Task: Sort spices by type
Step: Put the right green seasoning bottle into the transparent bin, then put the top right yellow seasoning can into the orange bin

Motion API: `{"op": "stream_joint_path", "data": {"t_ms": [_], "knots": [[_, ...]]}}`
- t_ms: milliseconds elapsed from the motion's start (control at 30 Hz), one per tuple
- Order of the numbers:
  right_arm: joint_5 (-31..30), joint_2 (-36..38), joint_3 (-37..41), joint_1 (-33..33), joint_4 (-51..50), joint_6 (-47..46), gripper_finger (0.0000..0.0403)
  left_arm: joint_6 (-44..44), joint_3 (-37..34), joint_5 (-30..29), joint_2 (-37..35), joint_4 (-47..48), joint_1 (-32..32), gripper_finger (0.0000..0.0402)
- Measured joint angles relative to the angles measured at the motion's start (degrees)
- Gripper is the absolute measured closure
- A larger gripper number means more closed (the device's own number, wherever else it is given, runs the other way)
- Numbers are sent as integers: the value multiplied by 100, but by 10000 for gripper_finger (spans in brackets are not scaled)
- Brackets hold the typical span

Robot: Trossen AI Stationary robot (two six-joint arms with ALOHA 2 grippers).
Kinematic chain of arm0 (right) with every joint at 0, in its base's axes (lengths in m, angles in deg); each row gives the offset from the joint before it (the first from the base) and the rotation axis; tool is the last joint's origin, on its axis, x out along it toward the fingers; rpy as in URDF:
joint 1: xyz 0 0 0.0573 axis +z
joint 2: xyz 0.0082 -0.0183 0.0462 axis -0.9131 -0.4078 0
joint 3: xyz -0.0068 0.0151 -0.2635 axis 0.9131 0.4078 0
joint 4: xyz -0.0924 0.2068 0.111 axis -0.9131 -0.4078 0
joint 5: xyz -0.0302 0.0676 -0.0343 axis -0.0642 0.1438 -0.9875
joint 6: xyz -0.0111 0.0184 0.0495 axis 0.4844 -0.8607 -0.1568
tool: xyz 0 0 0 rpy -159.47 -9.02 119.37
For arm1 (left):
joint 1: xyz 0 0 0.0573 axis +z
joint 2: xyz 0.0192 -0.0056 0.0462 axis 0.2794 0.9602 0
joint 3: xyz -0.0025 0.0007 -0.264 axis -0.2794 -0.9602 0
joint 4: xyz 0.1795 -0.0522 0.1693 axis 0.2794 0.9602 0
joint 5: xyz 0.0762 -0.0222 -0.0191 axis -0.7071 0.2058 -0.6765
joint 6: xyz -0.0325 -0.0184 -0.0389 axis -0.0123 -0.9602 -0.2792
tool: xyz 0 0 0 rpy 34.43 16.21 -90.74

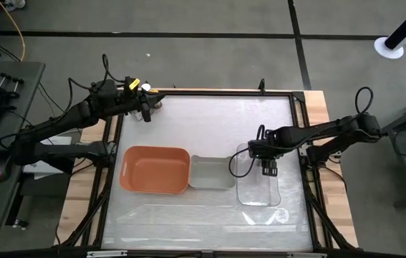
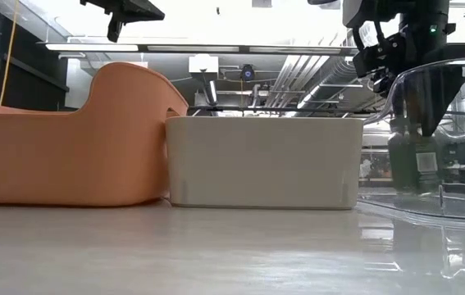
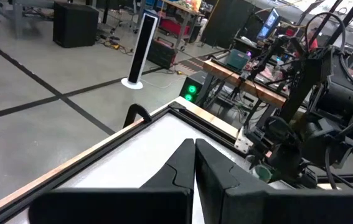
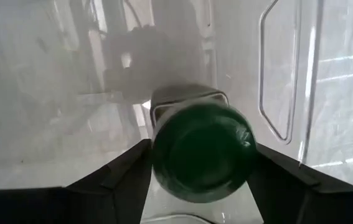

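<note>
Right tool (image 4: 198, 163) holds a green-lidded spice jar (image 4: 202, 151) upright inside the clear tray (image 1: 244, 188), right side of the counter (image 1: 210, 122). Judged risk — jar tips if released before its base seats, or the fingers knock the tray wall on exit. Left tool (image 3: 194, 163) at the far-left corner, fingers pressed together on nothing. No label or writing readable on the jar.
</note>
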Motion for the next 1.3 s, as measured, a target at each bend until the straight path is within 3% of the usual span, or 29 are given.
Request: {"op": "stream_joint_path", "data": {"t_ms": [333, 667, 767, 933, 1033, 1100, 1233, 1300], "knots": [[97, 0, -62, 0, -146, -105, 161, 4, 0, 3, 0, 63, 0, 401], [37, 340, -901, 1, -1036, 46, 160, -119, 2, 225, 0, -119, 240, 402], [-217, 595, -1222, 2, -1278, 42, 160, -374, 214, -78, 95, 560, 517, 401], [-1228, 872, -1659, -121, -1327, -382, 165, -163, 1281, -517, 977, 2911, 1360, 402], [-1567, 876, -1762, -410, -1253, -561, 199, 185, 1809, -633, 1803, 3996, 1794, 402], [-1551, 872, -1738, -618, -1087, -542, 245, 212, 1989, -633, 2342, 4546, 1986, 402], [-1226, 870, -1587, -1024, -641, -337, 372, 109, 2001, -1001, 3165, 5045, 2158, 401], [-941, 872, -1488, -1240, -331, -276, 388, 109, 1954, -1269, 3493, 5013, 2190, 401]]}}
